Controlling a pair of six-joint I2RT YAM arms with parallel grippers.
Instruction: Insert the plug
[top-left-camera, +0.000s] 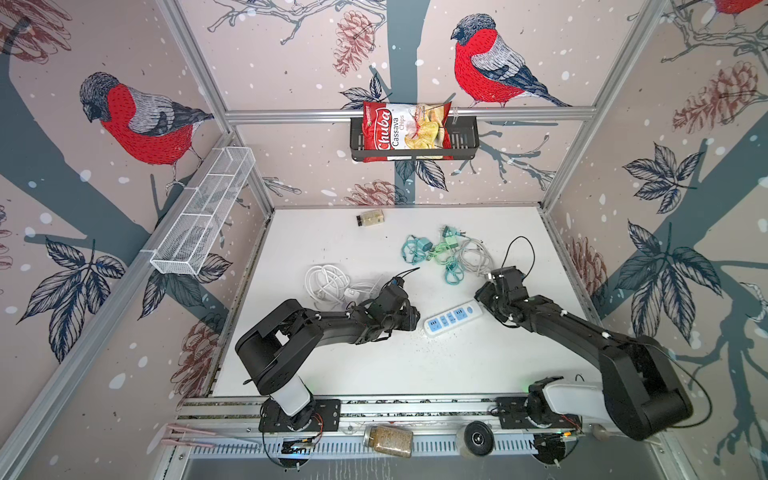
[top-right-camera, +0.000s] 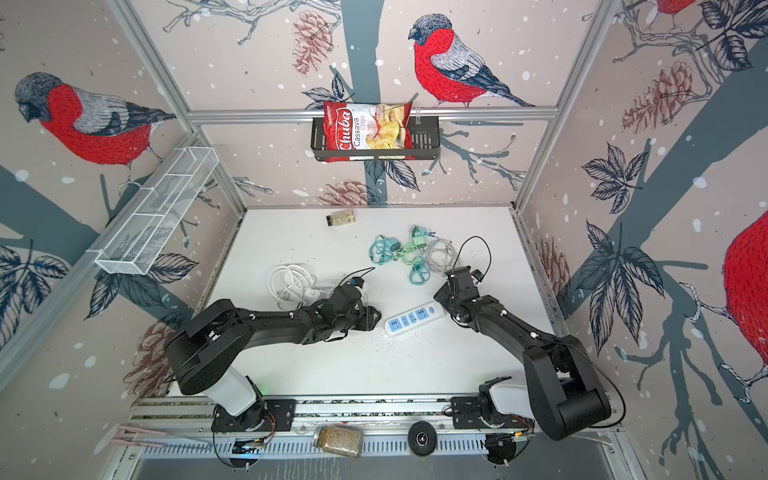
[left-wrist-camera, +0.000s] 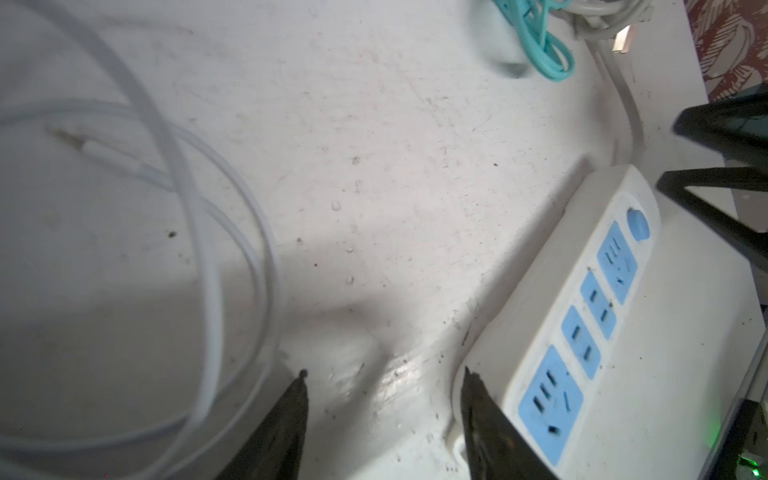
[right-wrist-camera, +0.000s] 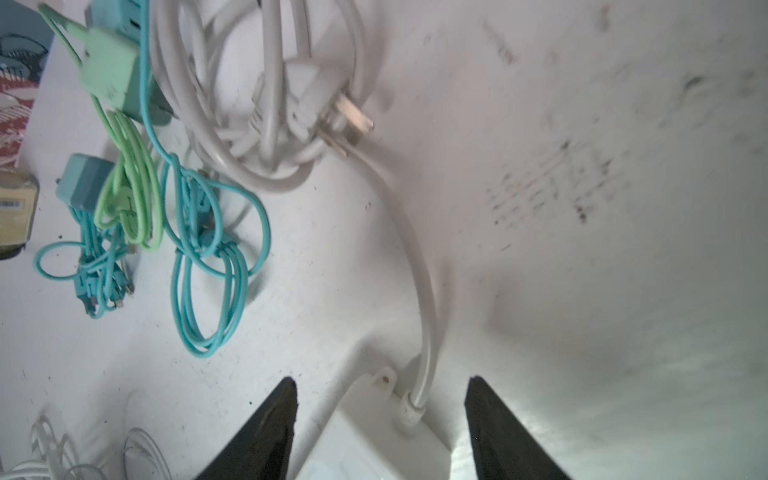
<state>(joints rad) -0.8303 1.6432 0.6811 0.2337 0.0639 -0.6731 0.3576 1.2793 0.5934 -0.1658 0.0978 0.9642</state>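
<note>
Two black robot hands sit at opposite ends of the white plastic power strip with blue socket faces (top-left-camera: 453, 318), which lies flat at an angle mid-counter with every socket empty. The left hand (left-wrist-camera: 385, 372) is spread and holds nothing, with one finger tip at the strip's near corner and bare white counter (left-wrist-camera: 374, 187) between the fingers. The right hand (right-wrist-camera: 382, 379) is also spread and empty, straddling the end where the strip's grey-white cord (right-wrist-camera: 424, 291) leaves. No plug is picked up, so by my reading the fetch step has not yet begun. Which plug is meant I cannot tell. The strip's own white plug with brass prongs (right-wrist-camera: 328, 112) lies in its coiled cord just beyond the right hand, near a pale green adapter (right-wrist-camera: 108, 70) and a teal adapter (right-wrist-camera: 85, 183). A small white charger block (top-left-camera: 353, 292) lies by the left arm. Next, one hand should probably grip a plug body with the prongs free and turned down, while its partner steadies the strip. The tangled teal cable loops (right-wrist-camera: 208, 266) and the thin white cable coil (top-left-camera: 328, 282) could drag along; a small clear jar (top-left-camera: 371, 218) lies well apart at the back
</note>
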